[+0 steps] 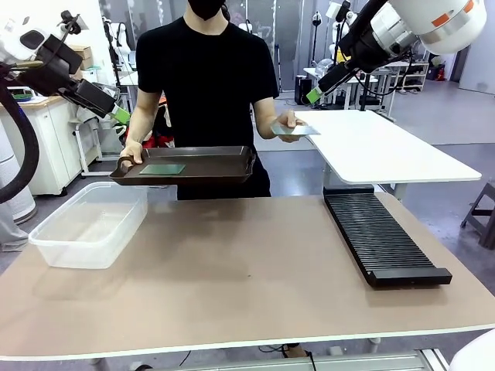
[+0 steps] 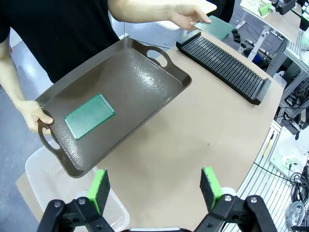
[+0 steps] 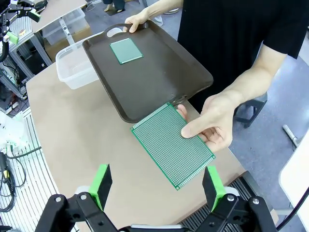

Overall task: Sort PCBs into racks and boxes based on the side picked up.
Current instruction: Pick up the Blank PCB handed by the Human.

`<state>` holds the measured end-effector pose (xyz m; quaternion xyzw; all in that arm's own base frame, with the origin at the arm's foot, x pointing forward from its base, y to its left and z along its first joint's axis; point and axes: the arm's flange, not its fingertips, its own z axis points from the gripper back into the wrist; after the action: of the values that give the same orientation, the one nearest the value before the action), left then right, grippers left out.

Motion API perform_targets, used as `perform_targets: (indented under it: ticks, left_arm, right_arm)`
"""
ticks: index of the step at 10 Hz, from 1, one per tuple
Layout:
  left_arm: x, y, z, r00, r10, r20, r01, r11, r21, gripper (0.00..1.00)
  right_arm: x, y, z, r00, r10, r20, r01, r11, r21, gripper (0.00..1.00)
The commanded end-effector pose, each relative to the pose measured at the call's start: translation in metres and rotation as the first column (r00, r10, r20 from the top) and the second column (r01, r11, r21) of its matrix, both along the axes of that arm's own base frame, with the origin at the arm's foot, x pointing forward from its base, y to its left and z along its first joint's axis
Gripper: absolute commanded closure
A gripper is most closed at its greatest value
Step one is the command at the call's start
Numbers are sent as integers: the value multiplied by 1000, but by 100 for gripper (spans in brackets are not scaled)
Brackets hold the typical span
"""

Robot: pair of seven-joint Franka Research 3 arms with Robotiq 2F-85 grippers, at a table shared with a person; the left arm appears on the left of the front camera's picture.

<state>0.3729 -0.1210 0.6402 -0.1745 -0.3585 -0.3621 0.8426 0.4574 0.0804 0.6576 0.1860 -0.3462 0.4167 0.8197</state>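
A person holds a dark brown tray point(image 1: 209, 166) in one hand, with one green PCB point(image 2: 90, 116) lying on it. The other hand point(image 3: 217, 118) holds out a second PCB point(image 3: 171, 144) flat over the table edge. The black slotted rack point(image 1: 383, 236) lies at the table's right side. The clear tub point(image 1: 89, 224) stands at the left. My left gripper point(image 2: 155, 189) is open, high above the table near the tub. My right gripper point(image 3: 157, 181) is open too, raised just short of the held PCB.
A white side table point(image 1: 387, 143) stands behind the rack on the right. The brown tabletop point(image 1: 232, 270) lies between tub and rack. A cabinet point(image 1: 46, 139) sits at the far left.
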Motion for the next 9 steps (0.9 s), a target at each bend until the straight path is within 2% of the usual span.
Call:
perform_targets:
  ticks: [1,6,8,9]
  left_arm:
    - [-1,2,-1,1000,-7,-8,7,1000,-5,0]
    - [-1,2,-1,1000,-7,-8,7,1000,-5,0]
    - [-1,2,-1,1000,-7,-8,7,1000,-5,0]
    - [-1,2,-1,1000,-7,-8,7,1000,-5,0]
  right_arm:
    - [1,-2,-1,1000,5,-3,-5,1000,4,0]
    - [0,0,0,1000,0,0,0,1000,0,0]
    - [18,-3,3,984,-110,-143,116,993,37,0]
    - [30,-8,3,961,-168,-218,190,978,81,0]
